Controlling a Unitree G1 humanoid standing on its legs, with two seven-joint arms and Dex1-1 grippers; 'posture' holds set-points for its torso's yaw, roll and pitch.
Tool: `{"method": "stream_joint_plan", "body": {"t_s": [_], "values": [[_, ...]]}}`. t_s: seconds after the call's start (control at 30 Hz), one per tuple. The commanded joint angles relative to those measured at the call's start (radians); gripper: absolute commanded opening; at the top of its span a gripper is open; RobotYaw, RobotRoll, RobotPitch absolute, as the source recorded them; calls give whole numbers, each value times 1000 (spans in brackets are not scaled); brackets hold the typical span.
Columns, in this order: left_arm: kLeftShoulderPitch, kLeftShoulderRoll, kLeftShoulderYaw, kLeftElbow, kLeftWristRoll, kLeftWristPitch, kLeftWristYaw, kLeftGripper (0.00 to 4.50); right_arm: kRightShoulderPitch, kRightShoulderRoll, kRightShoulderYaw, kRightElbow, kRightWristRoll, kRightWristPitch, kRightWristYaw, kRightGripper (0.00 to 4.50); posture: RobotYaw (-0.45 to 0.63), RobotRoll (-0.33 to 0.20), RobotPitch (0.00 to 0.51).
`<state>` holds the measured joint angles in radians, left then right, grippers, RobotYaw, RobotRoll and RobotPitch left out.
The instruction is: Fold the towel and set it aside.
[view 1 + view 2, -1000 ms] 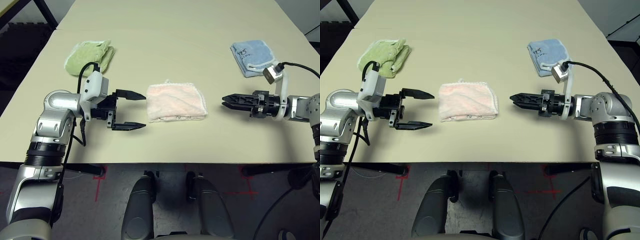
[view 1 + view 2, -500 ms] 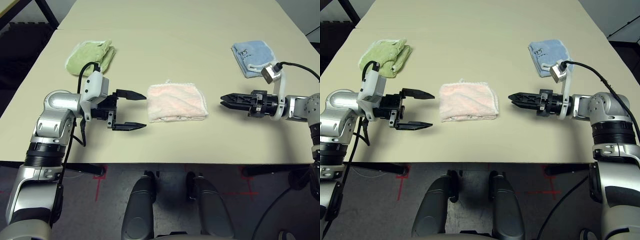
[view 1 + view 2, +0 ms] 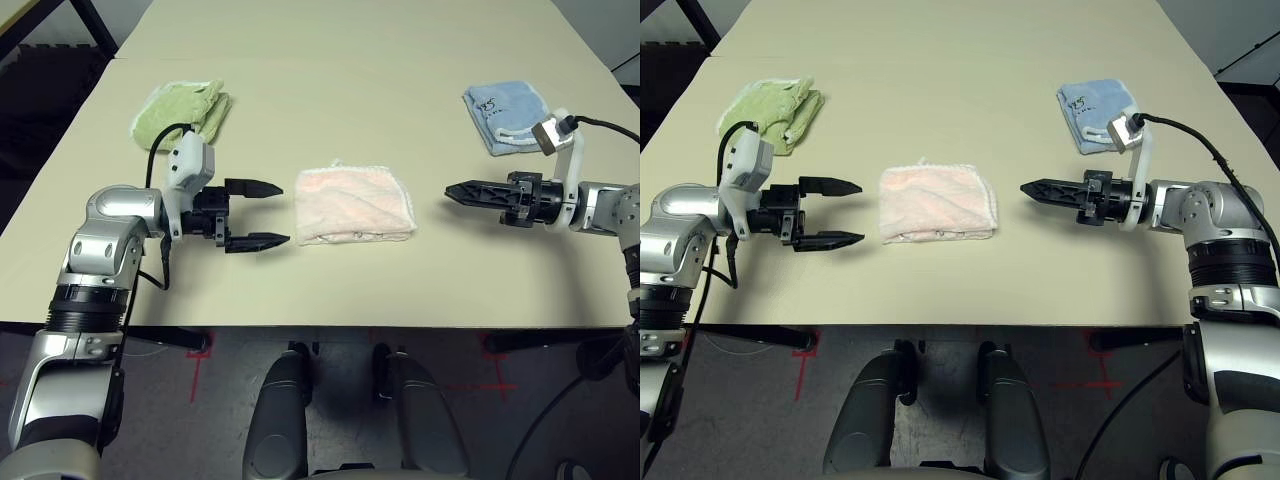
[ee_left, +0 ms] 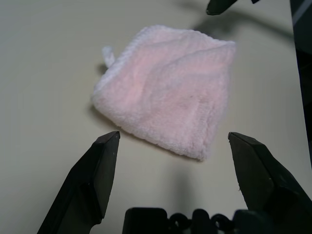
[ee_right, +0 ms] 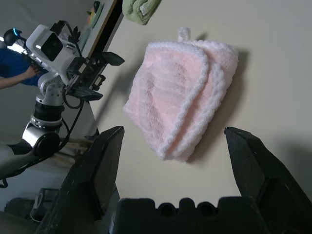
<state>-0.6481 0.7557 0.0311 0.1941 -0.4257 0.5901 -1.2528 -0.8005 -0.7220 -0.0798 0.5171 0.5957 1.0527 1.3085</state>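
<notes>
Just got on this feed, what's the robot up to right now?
Nothing is being handled at the moment. The pale pink terry towel with white edging lies folded on the table, between the robot's black two-fingered left hand and its matching right hand. Both hands are open and clear of the cloth. A folded light green towel lies beyond the left hand, and a folded light blue towel beyond the right. The pink one has not been set aside yet.
</notes>
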Motion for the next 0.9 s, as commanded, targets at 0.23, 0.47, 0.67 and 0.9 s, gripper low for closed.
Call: {"method": "stream_joint_plan", "body": {"t_s": [0.23,0.47,0.67,0.9], "values": [[-91,-3,54,10,-130,513,171,4500,5,-10,6,-12,1,9,1,4477,-42,0,225],[-117,-50,70,21,-205,698,240,4500,-17,-13,-7,12,-9,-37,3,4477,-46,0,226],[-182,-165,133,134,-221,773,355,4500,-28,-14,-3,27,-13,-56,6,4477,-51,0,231],[-191,-220,141,187,-213,810,421,4500,-10,-15,-12,9,-2,-50,2,4477,-56,0,235]]}}
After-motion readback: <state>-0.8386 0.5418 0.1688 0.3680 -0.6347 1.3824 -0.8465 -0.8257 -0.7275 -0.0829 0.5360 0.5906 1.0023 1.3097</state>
